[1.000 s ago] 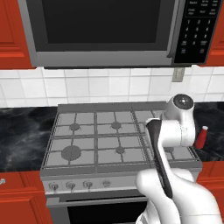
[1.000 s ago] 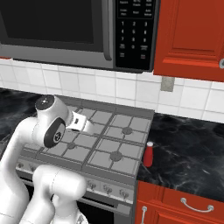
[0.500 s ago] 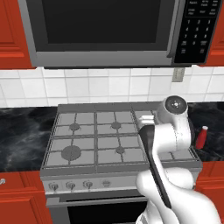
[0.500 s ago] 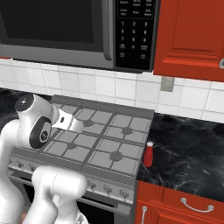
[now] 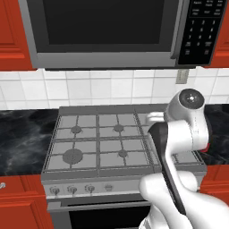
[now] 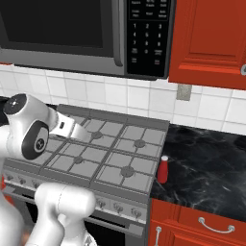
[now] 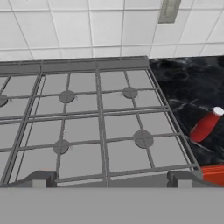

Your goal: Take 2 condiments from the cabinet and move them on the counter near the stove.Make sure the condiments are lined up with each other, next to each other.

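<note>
Above the grey steel gas stove [image 7: 87, 118], the two-finger gripper [image 7: 109, 177] hangs with its small dark fingertips [image 7: 41, 178] spread wide apart and nothing between them. In the hand view they frame the near edge of the grates, with the burners laid out beyond. In the right base view, the wrist reaches out over the left part of the range [image 6: 103, 153], well clear of the cooking surface as far as the angle lets me judge.

To the right of the stove, a slim red bottle with a pale cap [image 6: 163, 169] stands upright on the black marble-look counter with faint white veins [image 6: 211, 163], just beside the stove's right edge. The hand view shows the same bottle [image 7: 205, 124] on the dark slab, well apart from the fingertips. In the left base view the arm hides most of it; a small red sliver near the elbow may be the bottle.

Behind the range runs a white tiled wall [image 6: 125, 96] with a grey outlet plate [image 6: 182, 92]. A steel-and-black microwave [image 5: 107, 31] hangs above, and a closed red wall cabinet door [image 6: 211, 38] sits to its right.
</note>
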### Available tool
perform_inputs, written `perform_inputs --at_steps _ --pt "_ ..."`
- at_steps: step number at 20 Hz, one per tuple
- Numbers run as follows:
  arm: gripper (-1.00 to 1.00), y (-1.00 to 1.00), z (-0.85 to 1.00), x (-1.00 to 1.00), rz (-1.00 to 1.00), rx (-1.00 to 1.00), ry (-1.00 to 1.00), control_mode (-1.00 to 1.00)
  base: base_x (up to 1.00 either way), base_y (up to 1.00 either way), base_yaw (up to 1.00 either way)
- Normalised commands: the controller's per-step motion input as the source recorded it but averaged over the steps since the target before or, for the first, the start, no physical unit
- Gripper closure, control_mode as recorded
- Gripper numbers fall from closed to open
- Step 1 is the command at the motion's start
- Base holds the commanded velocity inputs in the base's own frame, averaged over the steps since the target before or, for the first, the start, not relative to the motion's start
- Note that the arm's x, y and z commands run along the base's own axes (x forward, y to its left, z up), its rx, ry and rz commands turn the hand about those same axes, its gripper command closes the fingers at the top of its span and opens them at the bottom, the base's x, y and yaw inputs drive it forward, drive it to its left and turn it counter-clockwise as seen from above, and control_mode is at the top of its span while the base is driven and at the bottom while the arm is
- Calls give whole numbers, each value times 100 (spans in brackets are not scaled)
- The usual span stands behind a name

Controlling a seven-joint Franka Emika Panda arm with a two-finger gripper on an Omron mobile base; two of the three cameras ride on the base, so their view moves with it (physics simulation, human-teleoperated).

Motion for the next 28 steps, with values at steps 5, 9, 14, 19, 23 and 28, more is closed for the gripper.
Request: perform_inputs --at_steps 5,9,14,19,23,28 --pt "-100 0 9 -10 0 0 1 -100 0 0 0" --pt "-100 0 0 0 0 0 0 -100 0 0 0" --pt "-100 0 0 -12 0 0 0 100 -37 -5 -7" --pt "-100 0 0 0 0 0 0 100 -95 -12 -62" --pt "-100 0 0 0 0 0 0 100 -38 0 -90" --pt "-100 0 0 0 0 0 0 100 0 0 -100"
